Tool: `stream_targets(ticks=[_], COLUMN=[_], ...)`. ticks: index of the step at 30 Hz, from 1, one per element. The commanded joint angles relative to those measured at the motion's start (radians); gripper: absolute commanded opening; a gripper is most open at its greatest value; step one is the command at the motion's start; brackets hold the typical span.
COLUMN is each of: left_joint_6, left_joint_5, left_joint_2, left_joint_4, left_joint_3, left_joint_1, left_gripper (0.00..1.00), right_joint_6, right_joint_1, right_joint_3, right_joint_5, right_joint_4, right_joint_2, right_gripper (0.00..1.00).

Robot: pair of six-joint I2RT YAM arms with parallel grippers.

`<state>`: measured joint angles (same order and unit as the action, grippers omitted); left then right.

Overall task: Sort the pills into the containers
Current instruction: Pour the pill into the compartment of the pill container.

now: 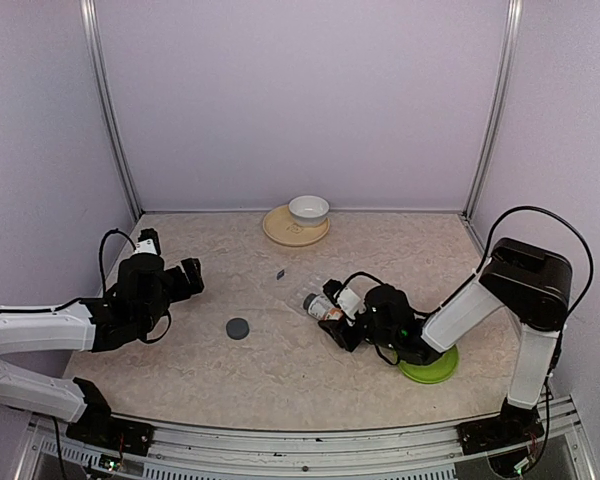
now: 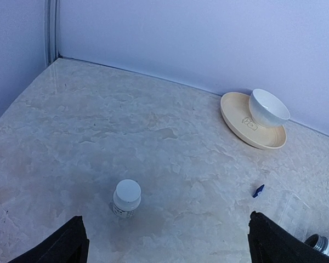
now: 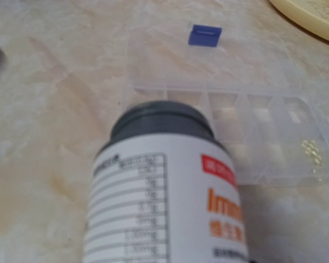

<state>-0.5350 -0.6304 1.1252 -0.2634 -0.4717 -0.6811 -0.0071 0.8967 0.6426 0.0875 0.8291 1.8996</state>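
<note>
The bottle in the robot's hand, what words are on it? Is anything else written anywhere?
"Imm": orange letters, cut off at the picture's edge, on the label of the bottle.
Grey table, red patch and orange characters on that label: too blurred to read.
Mark on the tan plate: too small to read.

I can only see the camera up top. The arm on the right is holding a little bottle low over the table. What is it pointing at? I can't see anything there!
Observer: On the right wrist camera, a clear pill box lies on the table just ahead of the bottle.
Operator: Is there anything inside it?
Observer: Yes, a few tiny yellowish pills sit in one end compartment.
Operator: And that dark speck past it?
Observer: Up close it is a small blue piece, lying on the far side of the box.
</note>
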Motion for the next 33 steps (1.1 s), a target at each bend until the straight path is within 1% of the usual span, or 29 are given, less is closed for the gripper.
stream_targets(ticks=[1, 16, 33], left_joint_6=[-0.005, -0.005, -0.007], left_joint_5=[0.009, 0.015, 0.019], left_joint_2=[0.003, 0.015, 0.022], left_joint_4=[-0.02, -0.022, -0.023], left_joint_3=[0.007, 0.004, 0.004], left_joint_1=[0.004, 0.004, 0.005], left_gripper=[0.99, 0.99, 0.99], right_joint_6=[-0.007, -0.036, -0.046], right_joint_1=[0.011, 0.028, 0.028], right_joint_3=[0.024, 0.04, 0.083], right_joint_5=[0.018, 0.038, 0.022], right_joint_4=[-0.061, -0.079, -0.175], right_joint_2=[-0.027, -0.029, -0.038], right_gripper=[0.07, 0.06, 0.06])
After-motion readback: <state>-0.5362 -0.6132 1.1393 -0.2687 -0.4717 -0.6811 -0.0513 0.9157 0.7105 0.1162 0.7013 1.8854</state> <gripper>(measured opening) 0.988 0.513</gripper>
